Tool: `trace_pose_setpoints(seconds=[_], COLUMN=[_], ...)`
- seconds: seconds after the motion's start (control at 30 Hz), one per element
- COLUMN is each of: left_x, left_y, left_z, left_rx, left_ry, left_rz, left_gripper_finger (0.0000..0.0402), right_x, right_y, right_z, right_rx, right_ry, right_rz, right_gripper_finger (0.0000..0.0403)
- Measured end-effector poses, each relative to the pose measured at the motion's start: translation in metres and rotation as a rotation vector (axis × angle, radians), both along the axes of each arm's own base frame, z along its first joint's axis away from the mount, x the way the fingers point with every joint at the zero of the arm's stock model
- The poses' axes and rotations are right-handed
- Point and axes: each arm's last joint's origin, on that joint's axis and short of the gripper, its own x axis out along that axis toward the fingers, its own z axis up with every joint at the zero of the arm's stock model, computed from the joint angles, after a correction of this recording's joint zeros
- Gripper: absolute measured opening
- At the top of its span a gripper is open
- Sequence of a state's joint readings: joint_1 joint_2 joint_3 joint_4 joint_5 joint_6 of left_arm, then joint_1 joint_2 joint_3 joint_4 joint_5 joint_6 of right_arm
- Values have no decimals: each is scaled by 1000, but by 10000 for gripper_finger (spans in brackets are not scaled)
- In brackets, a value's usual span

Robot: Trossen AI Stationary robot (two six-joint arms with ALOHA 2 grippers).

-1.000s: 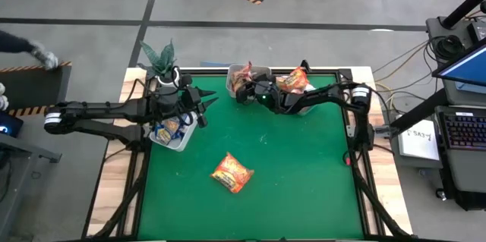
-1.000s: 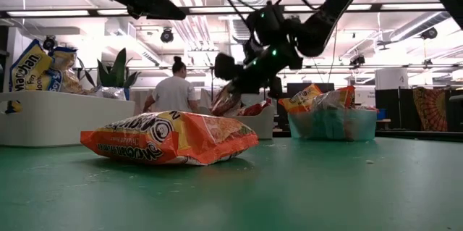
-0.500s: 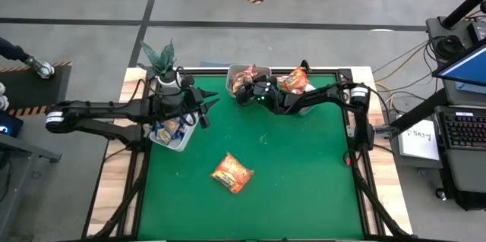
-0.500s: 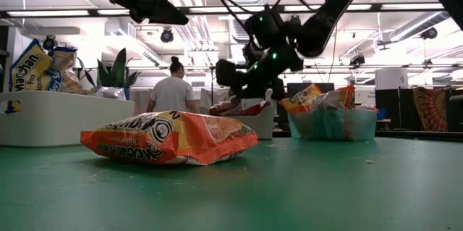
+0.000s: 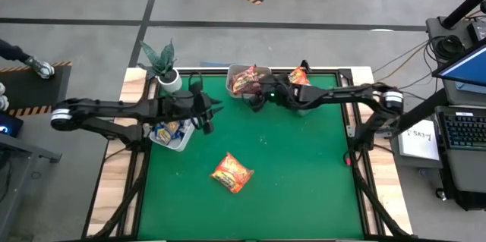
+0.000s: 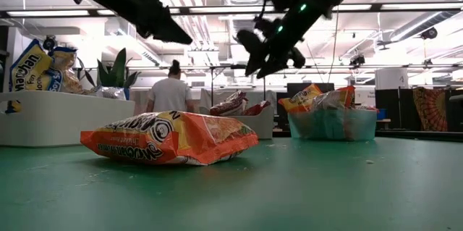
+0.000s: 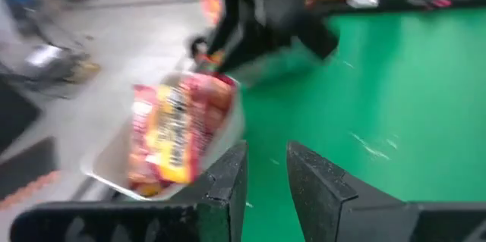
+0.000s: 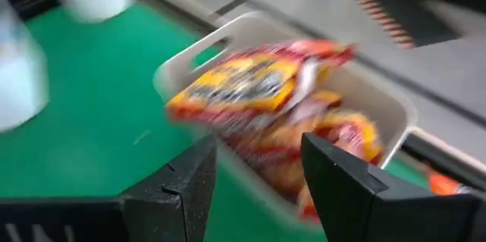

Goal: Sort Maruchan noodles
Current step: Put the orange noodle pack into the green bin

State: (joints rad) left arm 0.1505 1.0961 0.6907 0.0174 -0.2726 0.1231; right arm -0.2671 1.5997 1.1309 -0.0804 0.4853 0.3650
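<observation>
One orange Maruchan packet (image 5: 231, 172) lies flat on the green mat near the table's middle, large in the low view (image 6: 170, 138). Dark red packets (image 5: 244, 80) lie in the white tub at the far edge; the top one (image 8: 258, 83) rests on the others. My right gripper (image 5: 257, 102) hangs open and empty just on the near side of that tub (image 8: 190, 60). My left gripper (image 5: 209, 111) hovers mostly shut and empty beside the left tub, facing the red packets (image 7: 178, 124).
A white tub with blue-and-white packets (image 5: 171, 130) stands at the left edge, and a teal tub with orange packets (image 5: 298, 81) at the far right. A potted plant (image 5: 159, 60) sits at the far left corner. A person (image 6: 172, 93) stands beyond the table.
My right gripper has let go of a dark red packet, which now rests in the far middle tub. The gripper has risen and drawn back toward the table's near right. My left gripper has shifted slightly toward the near edge.
</observation>
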Motion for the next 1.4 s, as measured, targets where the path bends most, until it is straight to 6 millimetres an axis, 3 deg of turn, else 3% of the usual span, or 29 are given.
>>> trace_pose_setpoints(seconds=[0.2, 0.4, 0.63, 0.83, 1.1, 1.4], left_x=[5, 14, 21, 19, 25, 27], left_y=[-9, -32, -88, -124, -134, -138], left_z=[-17, -34, -54, -72, -107, -122], left_rx=[-174, -395, -506, -485, -450, -452], left_ry=[94, 173, 301, 392, 526, 587], left_rz=[-246, -489, -644, -622, -520, -503], left_gripper_finger=[77, 77, 77, 77, 77, 77], right_x=[-15, -25, -33, -35, -30, -8], right_y=[37, 84, 139, 178, 199, 205], right_z=[14, -1, -29, -48, -79, -107], right_rx=[205, 449, 712, 786, 784, 784], right_ry=[-40, -45, 34, 69, 95, -103], right_rz=[373, 641, 663, 539, 410, 431], right_gripper_finger=[165, 140, 118, 118, 188, 302])
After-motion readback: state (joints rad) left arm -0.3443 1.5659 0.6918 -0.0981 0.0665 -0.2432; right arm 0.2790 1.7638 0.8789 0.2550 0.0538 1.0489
